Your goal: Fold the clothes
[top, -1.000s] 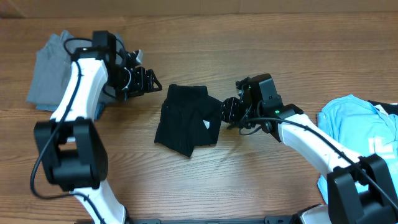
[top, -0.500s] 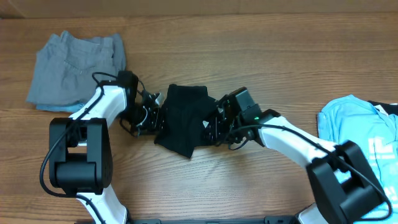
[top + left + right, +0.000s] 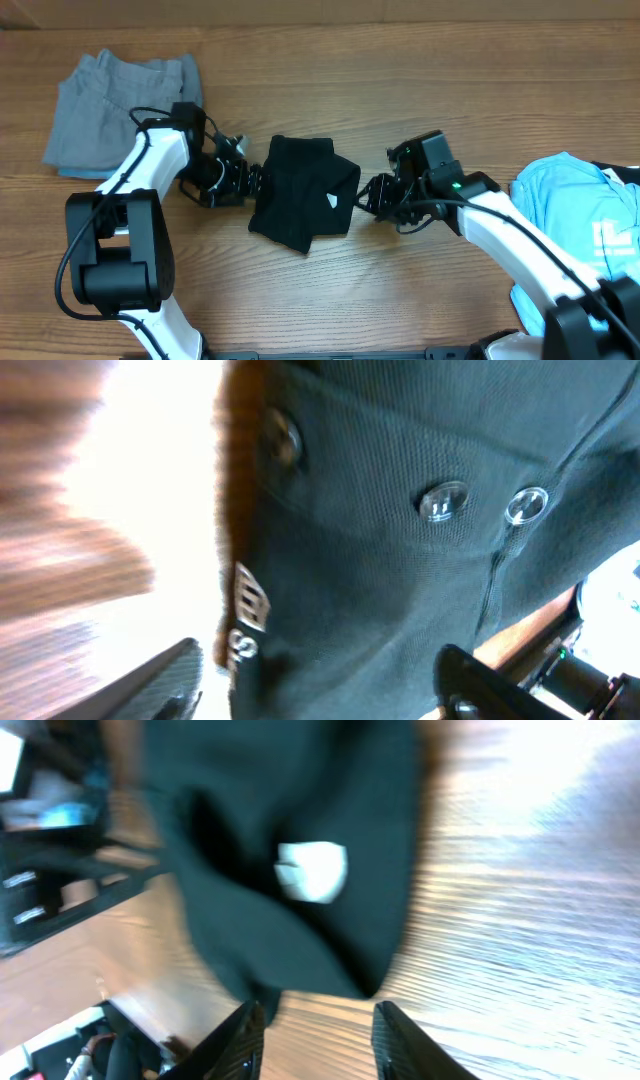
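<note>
The black shirt [image 3: 300, 195], folded into a compact bundle, lies at the middle of the table [image 3: 420, 80], well away from every edge. Your left gripper [image 3: 245, 180] sits at the bundle's left edge, jaws spread wide, holding nothing. Your right gripper [image 3: 372, 197] sits just beside its right edge, jaws parted over bare wood, also released. Expect a light, limp knit that sags and slides on itself. Pinch through all layers at a folded edge, away from the buttons [image 3: 443, 500].
</note>
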Robot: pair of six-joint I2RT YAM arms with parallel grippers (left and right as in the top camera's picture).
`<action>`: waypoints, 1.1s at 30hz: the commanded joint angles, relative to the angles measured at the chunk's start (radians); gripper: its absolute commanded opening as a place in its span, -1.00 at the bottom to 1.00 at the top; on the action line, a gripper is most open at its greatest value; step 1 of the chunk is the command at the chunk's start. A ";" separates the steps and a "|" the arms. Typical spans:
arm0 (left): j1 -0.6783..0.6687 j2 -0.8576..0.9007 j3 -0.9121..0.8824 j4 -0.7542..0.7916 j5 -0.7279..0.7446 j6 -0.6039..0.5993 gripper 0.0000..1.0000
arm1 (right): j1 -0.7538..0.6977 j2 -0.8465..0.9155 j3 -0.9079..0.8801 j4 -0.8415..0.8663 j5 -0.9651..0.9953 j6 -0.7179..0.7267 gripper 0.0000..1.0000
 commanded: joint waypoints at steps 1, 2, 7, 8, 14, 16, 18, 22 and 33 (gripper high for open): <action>0.017 -0.001 0.022 0.057 0.016 -0.045 1.00 | 0.010 -0.050 0.029 0.076 -0.007 0.027 -0.24; 0.016 -0.001 0.022 0.080 0.022 -0.046 1.00 | 0.016 -0.040 0.029 0.095 0.010 0.037 -0.23; -0.009 0.006 0.021 0.166 0.064 -0.050 1.00 | 0.085 0.080 0.029 0.246 0.026 0.086 -0.32; -0.010 0.006 0.021 0.172 0.064 -0.050 1.00 | 0.102 0.111 0.029 0.275 0.026 0.089 -0.38; -0.010 0.007 0.021 0.180 0.064 -0.050 1.00 | 0.169 0.264 0.029 0.431 0.012 0.106 -0.43; -0.010 0.007 0.021 0.180 0.064 -0.050 1.00 | 0.170 0.303 0.029 0.439 0.045 0.159 -0.47; -0.010 0.007 0.021 0.177 0.063 -0.050 1.00 | 0.170 0.344 0.029 0.421 0.112 0.212 -0.51; -0.011 0.007 0.014 0.184 0.062 -0.047 1.00 | 0.168 0.360 0.029 0.408 0.137 0.235 -0.51; -0.054 0.218 0.011 0.298 0.198 -0.046 1.00 | 0.168 0.360 0.029 0.404 0.151 0.234 -0.51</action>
